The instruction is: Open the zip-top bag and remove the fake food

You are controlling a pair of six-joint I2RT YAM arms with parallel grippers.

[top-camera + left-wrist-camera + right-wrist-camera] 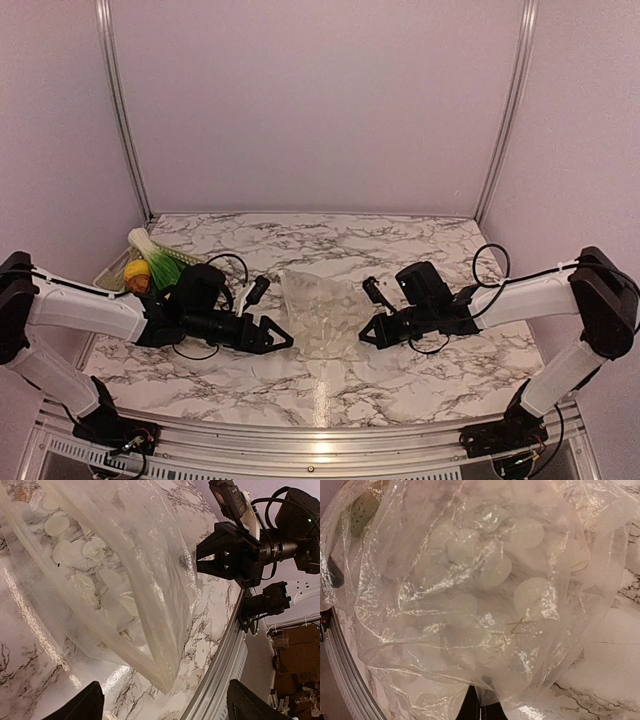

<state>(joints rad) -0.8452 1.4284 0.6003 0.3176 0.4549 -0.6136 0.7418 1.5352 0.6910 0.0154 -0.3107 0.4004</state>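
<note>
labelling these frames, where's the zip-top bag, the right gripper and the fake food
zip-top bag (318,310), top view, middle of its dotted film
right gripper (198,559), left wrist view, between its fingertips
fake food (136,272), top view, the yellow piece

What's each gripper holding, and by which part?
The right gripper pinches the zip-top bag by its right-hand edge; the left gripper is open, holding nothing.

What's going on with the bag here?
The right gripper is shut on one edge of the clear dotted bag, which sits mid-table. The left gripper is open at the bag's opposite side and is not gripping it. The toy food is in the basket at the far left. None of it shows inside the bag.
</note>
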